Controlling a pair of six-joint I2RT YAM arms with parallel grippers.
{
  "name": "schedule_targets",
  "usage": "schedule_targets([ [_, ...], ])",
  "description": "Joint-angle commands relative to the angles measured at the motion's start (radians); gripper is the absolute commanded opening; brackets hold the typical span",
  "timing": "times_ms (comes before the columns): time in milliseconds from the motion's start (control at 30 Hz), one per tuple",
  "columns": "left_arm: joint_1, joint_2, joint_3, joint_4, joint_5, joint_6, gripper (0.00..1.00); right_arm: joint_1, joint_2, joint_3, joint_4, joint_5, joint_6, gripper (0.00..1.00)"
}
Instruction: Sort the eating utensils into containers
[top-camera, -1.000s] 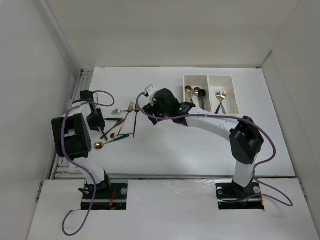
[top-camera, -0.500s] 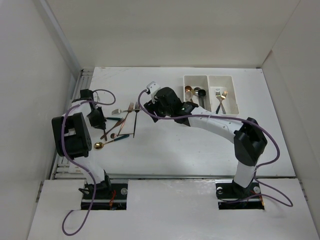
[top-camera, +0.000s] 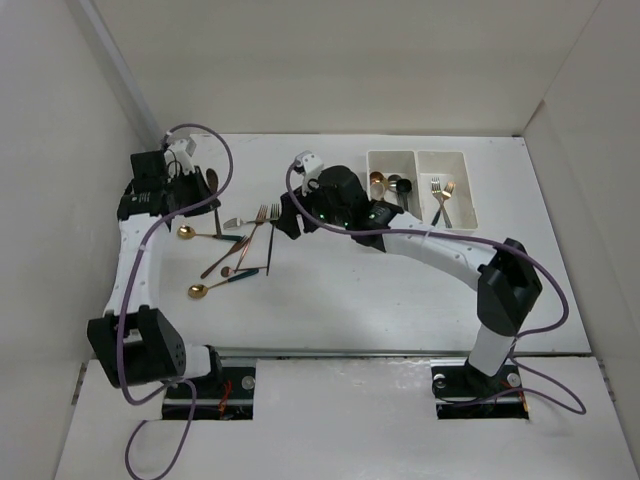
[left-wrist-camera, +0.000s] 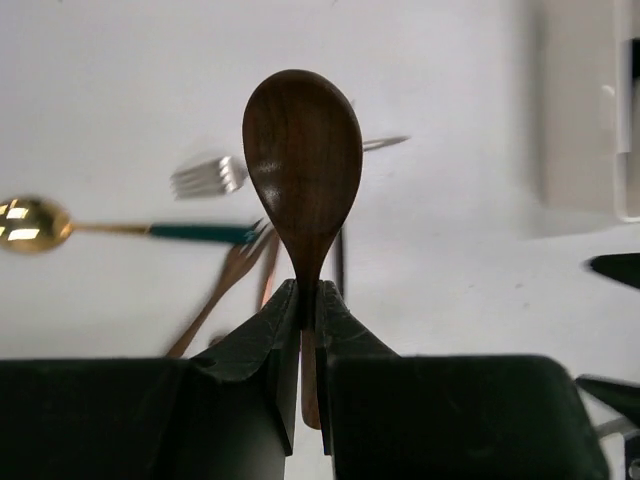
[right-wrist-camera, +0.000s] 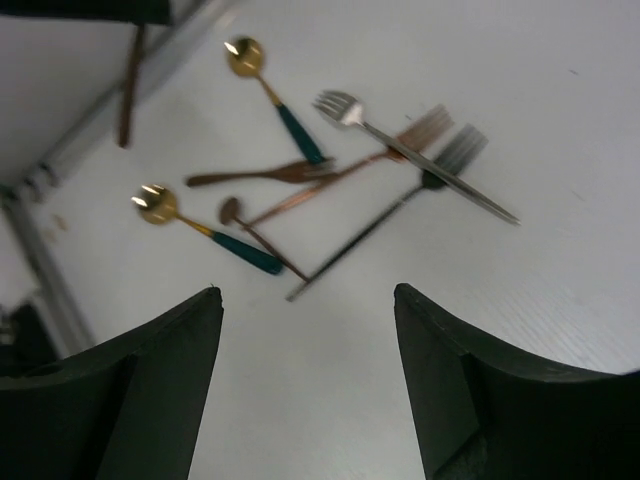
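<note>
Firmly, my left tool (left-wrist-camera: 308, 300) is clamped on the thin handle of a dark brown spoon (left-wrist-camera: 303, 160). The bowl stands out past the fingertips, lifted off the tabletop (top-camera: 400, 290). That tool sits close to the tabletop's left edge, with the side wall (top-camera: 70, 150) just beyond, so room on that side is tight. My right tool (right-wrist-camera: 305, 300) hangs with its jaws spread wide and nothing between them, just beside the loose utensils (right-wrist-camera: 300, 170). Those are two gold spoons with green handles, a silver fork, a copper fork, a black fork and a small dark spoon, several crossing one another. Bare tabletop runs from that heap to the near edge and rightward. The containers (top-camera: 392, 152) stand near the far edge, well apart from my left tool, with spoons in the left compartment and forks in the right.
</note>
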Motion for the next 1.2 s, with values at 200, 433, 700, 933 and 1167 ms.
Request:
schedule_targets([
  [200, -0.113, -0.125, -0.007, 0.210, 0.175, -0.131, 0.00, 0.009, 0.050, 0.002, 0.667, -0.401, 0.446, 0.95],
  [433, -0.153, -0.125, -0.007, 0.253, 0.173, -0.212, 0.00, 0.009, 0.140, 0.066, 0.667, -0.455, 0.511, 0.98],
  [700, -0.153, -0.125, 0.012, 0.253, 0.235, -0.263, 0.00, 0.009, 0.160, 0.055, 0.667, -0.380, 0.520, 0.85],
  [933, -0.153, -0.155, -0.031, 0.282, 0.311, -0.301, 0.00, 0.009, 0.191, 0.065, 0.667, -0.371, 0.529, 0.71],
  [1167, -0.153, -0.175, -0.065, 0.282, 0.324, -0.301, 0.00, 0.009, 0.200, 0.077, 0.667, -0.352, 0.529, 0.10],
])
